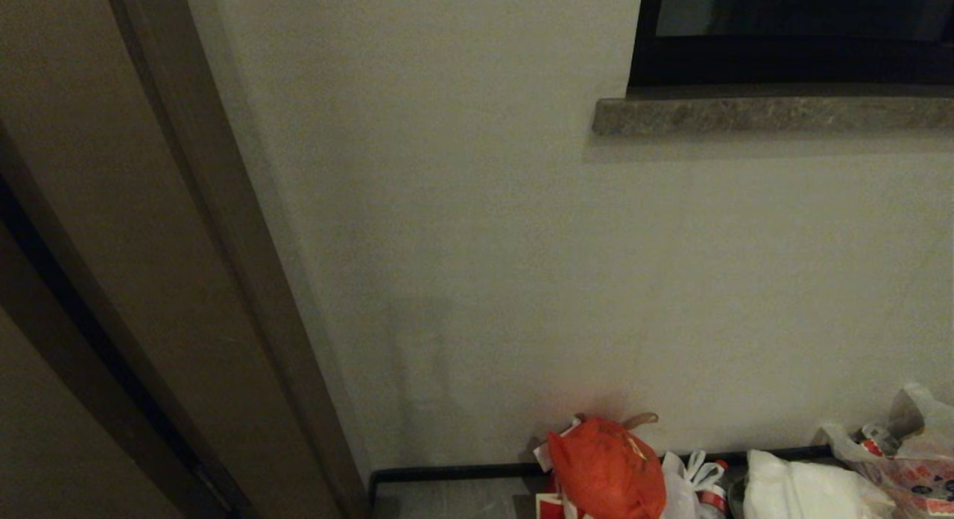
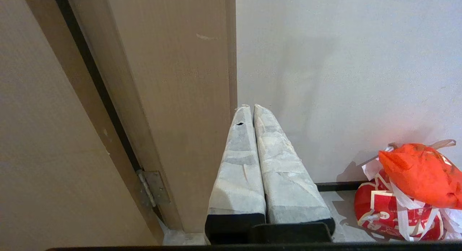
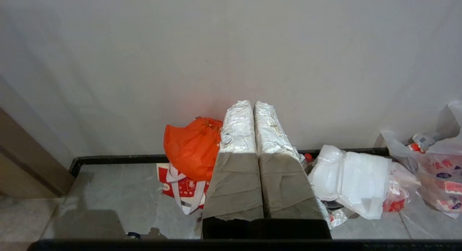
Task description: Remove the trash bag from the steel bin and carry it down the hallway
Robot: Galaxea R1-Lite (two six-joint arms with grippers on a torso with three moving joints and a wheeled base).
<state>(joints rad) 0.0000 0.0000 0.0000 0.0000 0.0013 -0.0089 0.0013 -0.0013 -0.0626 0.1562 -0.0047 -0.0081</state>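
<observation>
A bulging whitish plastic bag (image 3: 355, 179) (image 1: 797, 489), which may be the trash bag, lies on the grey tiles against the pale wall. A dark curved edge (image 3: 334, 205) shows under it; I cannot tell whether that is the steel bin, which otherwise is hidden. My right gripper (image 3: 252, 102) is shut and empty, held above the floor just left of that bag. My left gripper (image 2: 251, 106) is also shut and empty, near the brown door frame (image 2: 173, 99). Neither gripper shows in the head view.
An orange-red bag (image 1: 607, 470) (image 3: 193, 146) sits on a red-and-white printed bag (image 2: 386, 211) by the dark skirting (image 1: 447, 473). A see-through bag of printed packets (image 1: 913, 459) lies at the far right. A stone window sill (image 1: 768, 115) juts out above.
</observation>
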